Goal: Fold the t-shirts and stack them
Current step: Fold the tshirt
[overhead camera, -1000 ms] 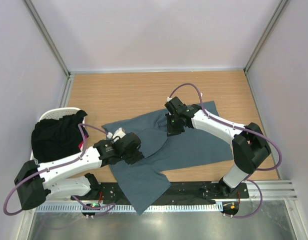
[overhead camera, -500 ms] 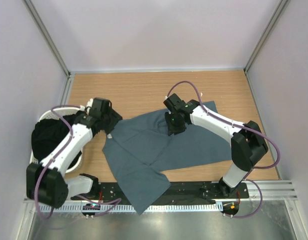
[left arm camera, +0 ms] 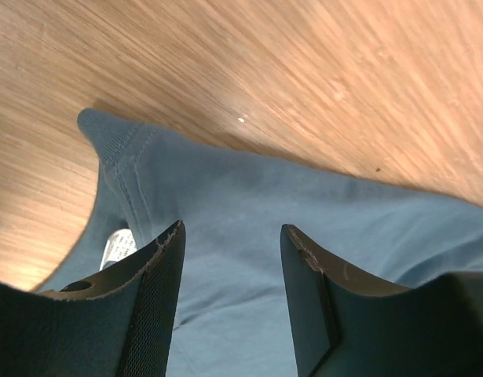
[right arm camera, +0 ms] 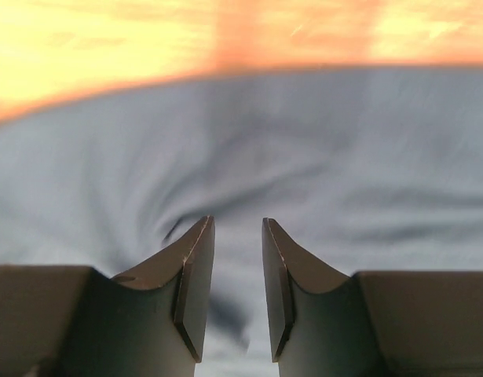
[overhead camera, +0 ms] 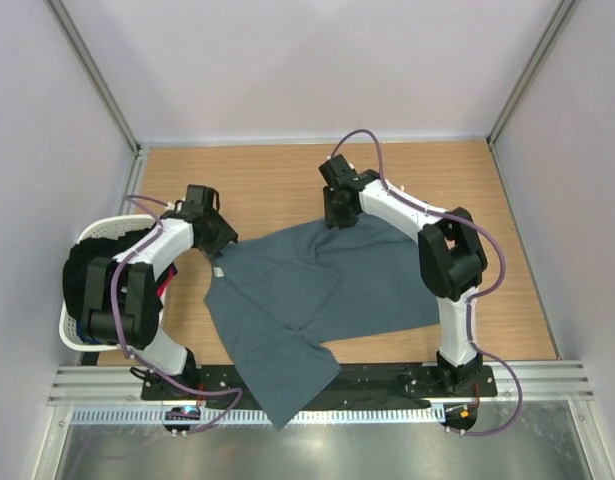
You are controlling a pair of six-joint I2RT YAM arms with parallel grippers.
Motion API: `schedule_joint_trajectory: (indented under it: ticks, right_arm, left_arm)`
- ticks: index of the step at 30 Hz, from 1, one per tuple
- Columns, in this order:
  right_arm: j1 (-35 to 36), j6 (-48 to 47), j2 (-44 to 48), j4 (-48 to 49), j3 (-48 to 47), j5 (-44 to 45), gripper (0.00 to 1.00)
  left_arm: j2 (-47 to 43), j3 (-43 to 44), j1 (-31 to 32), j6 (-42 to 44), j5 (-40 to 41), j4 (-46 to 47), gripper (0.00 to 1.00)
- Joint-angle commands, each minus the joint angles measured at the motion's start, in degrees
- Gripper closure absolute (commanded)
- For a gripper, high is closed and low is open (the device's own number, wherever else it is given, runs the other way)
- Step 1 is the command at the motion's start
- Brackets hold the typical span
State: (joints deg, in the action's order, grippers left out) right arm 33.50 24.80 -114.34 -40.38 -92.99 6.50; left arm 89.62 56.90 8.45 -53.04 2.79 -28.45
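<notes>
Folding has barely begun: the shirt (overhead camera: 317, 290) lies rumpled beneath your left jaws, parted wide, and right jaws, parted narrowly, both empty; stacking remains.

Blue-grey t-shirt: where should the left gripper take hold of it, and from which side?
Probably the pointed ribbed corner beside the white neck label, approached from the far-left over bare table. That tip of the t-shirt juts out alone onto wood, and the open left gripper hovers right by it.
</notes>
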Motion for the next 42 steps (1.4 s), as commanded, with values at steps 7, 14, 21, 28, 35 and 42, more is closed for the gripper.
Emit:
schedule_joint_trajectory:
  ticks: [7,14,21,28,35,42]
  right_arm:
    - [-6.4,-1.4,-3.2,2.1,2.0,3.2,0.64]
    - [-10.7,-0.7,4.6,0.0,4.8,1.8,0.63]
    - [-18.3,1.5,10.6,-3.8,3.8,6.1,0.6]
    - [-28.7,3.6,13.5,-2.1,11.9,9.8,0.59]
    - [-34.9,5.4,13.1,1.8,16.3,9.0,0.59]
    - [-36.4,5.3,13.3,4.7,19.7,9.8,0.59]
  left_arm:
    - [2.0,-3.5,-1.2,2.4,-1.5,2.7,0.47]
    - [1.0,-3.6,-1.2,4.7,-1.7,2.0,0.46]
    - [-4.8,5.6,2.7,10.9,2.0,-4.6,0.38]
    - [-7.8,12.6,17.8,12.4,3.8,-5.9,0.29]
    - [2.0,17.5,32.2,14.4,0.8,-0.6,0.29]
    - [19.9,31.0,37.3,19.5,6.4,-4.7,0.41]
